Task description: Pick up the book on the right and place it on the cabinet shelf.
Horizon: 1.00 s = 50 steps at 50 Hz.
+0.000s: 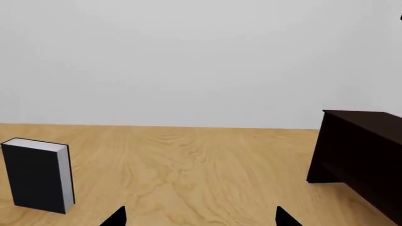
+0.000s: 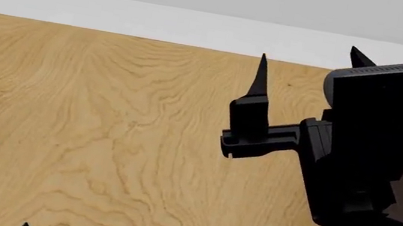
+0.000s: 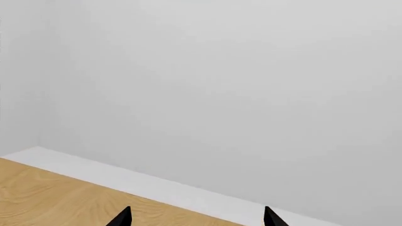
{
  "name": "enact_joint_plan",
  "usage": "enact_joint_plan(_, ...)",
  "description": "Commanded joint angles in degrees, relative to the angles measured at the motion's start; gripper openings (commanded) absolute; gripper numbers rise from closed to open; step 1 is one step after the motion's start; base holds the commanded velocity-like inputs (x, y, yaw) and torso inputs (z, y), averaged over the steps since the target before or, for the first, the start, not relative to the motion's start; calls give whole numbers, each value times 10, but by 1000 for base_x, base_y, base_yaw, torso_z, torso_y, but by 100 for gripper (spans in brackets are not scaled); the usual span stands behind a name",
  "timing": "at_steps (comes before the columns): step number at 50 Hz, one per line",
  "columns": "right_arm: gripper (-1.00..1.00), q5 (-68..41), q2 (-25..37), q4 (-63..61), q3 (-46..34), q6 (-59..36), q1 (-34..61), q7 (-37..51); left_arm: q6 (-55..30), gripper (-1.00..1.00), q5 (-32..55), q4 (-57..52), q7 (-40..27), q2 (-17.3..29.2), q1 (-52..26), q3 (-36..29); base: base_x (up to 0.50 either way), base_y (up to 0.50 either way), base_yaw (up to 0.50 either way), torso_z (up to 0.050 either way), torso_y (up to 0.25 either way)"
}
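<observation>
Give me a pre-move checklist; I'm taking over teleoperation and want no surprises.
1. Grey book in view: not ok; only a black-covered book shows, upright on the table.
2. Right pincer open and empty: ok.
3. Left pincer open and empty: ok.
4. Cabinet located: ok, seen in the left wrist view.
5. Right wrist camera facing the work area: not ok; it sees mostly wall.

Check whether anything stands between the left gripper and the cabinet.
Nothing visible does. Only bare wooden surface lies between the left gripper and the dark cabinet; the black-covered book stands well clear of that line.
</observation>
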State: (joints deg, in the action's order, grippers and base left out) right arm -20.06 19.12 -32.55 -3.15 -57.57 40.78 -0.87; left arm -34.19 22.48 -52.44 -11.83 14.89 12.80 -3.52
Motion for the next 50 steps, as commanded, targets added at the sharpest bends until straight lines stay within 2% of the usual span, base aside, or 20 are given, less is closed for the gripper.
enact_joint_plan(1, 100, -3, 3, -2, -1, 5, -1, -1, 4, 100, -3, 2, -7, 4, -1, -3, 0, 0, 0, 0, 0)
enact_joint_plan(23, 100, -9, 9, -3, -9, -1, 3, -2, 11, 100, 1, 11, -13, 9, -3, -7, 0, 0, 0, 0, 0)
enact_joint_plan(29, 100, -28, 30, -44, -11, -44, -8, -11, 10, 100, 6, 13, -15, 11, -5, -7, 0, 0, 0, 0, 0)
enact_joint_plan(50, 100, -197, 43, -251, 130, -265, -59, -43, 12, 100, 19, 20, -21, 15, -9, -3, 0, 0, 0, 0, 0)
